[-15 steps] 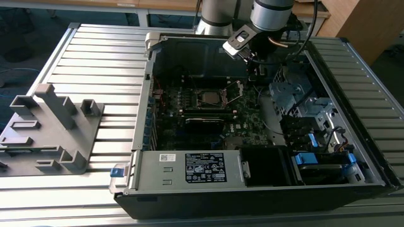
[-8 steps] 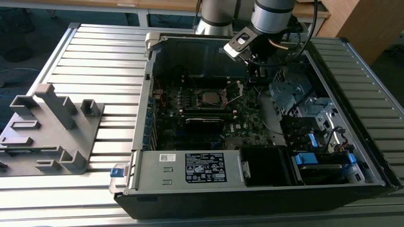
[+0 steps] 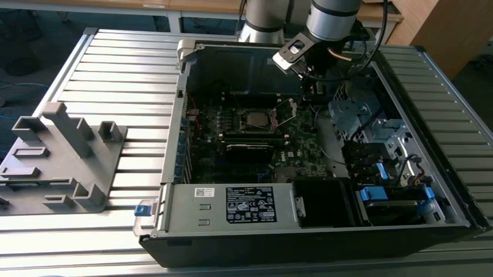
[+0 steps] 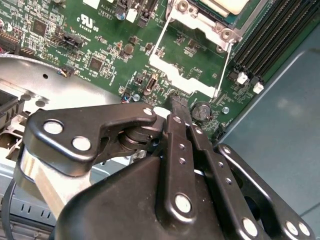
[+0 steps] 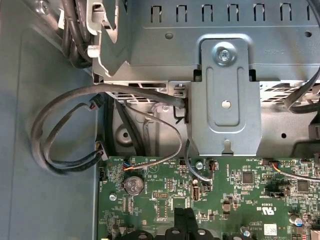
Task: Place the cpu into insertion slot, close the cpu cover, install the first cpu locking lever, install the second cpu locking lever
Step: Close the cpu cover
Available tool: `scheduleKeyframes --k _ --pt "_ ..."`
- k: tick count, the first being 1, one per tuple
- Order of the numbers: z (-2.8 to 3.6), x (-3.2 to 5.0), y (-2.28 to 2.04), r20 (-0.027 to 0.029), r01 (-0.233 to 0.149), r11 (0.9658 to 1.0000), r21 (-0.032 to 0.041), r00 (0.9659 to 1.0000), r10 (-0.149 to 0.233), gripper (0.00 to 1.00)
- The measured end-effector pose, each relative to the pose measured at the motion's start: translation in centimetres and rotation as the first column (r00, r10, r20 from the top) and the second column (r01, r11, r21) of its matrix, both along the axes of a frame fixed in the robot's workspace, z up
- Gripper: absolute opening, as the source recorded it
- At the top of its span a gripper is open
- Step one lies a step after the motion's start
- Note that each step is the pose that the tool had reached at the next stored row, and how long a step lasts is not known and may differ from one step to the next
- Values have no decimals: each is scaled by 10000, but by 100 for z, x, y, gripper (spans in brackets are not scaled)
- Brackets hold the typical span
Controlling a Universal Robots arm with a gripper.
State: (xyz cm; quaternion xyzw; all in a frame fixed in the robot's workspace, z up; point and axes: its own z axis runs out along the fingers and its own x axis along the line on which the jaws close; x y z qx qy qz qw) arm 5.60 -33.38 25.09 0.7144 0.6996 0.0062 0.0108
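from my station i see the gripper [image 3: 310,81] down inside the open computer case [image 3: 177,144], above the motherboard [image 3: 231,153] near its edge on the exterior view's right. in the second wrist view its jaws look pressed together, and i see nothing between them. the black tips [image 4: 176,102] hang just above the board beside a round coin cell [image 4: 201,111].

the cpu [image 3: 255,118] already lies flat in the insertion slot [image 4: 197,19], near the middle of the motherboard, its pale metal top facing up. the cpu cover [image 4: 172,67] is not closed. the silvery frame is swung away from the slot on its hinge, and green board shows through its square window. its free edge lies nearest the gripper tips, close to them but not touching. i cannot make out the locking levers well enough to say how they sit.

the case lies on a slatted metal table [image 3: 115,63]. a grey moulded fixture [image 3: 62,156] rests near the table's edge on the exterior view's left, well apart from the case.
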Motion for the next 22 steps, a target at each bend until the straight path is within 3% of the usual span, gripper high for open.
scheduleKeyframes --k 22 --pt "-139 0 0 -4 -1 10000 0 10000 1 10"
